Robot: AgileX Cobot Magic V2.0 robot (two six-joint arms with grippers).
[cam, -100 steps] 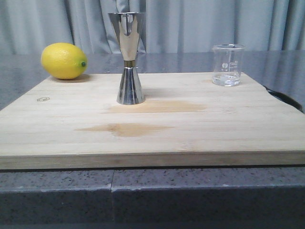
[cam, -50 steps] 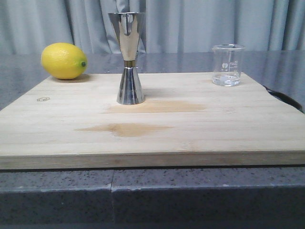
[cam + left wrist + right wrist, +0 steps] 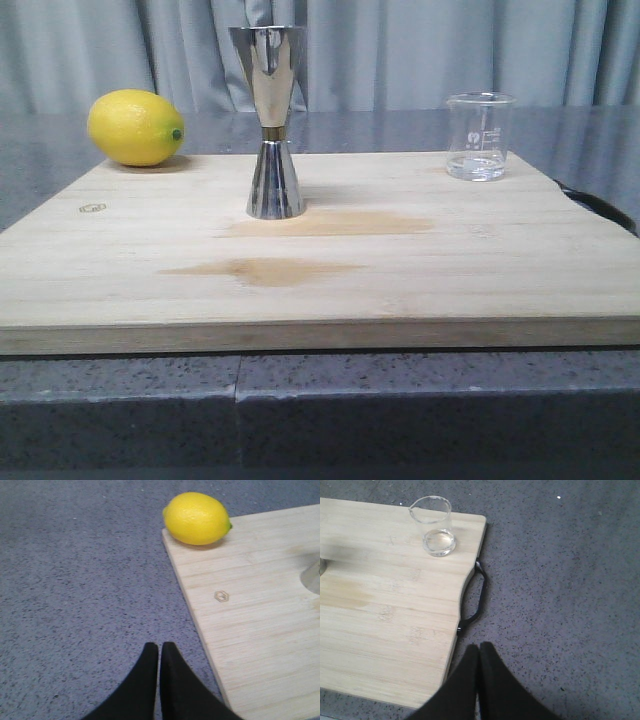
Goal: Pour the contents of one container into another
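Both your jaws pressed together and empty, left gripper (image 3: 159, 652) near the lemon (image 3: 196, 518), right gripper (image 3: 479, 652) near the beaker (image 3: 436, 526), jigger (image 3: 271, 120) between them

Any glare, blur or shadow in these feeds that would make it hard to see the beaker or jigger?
Front view: the jigger mirrors the curtains in bright streaks, and the beaker looks pale against the grey background, though its marks show. Right wrist view: the beaker is sharp, its rim clear. Left wrist view: only a blurred sliver of the jigger's base shows at the frame edge.
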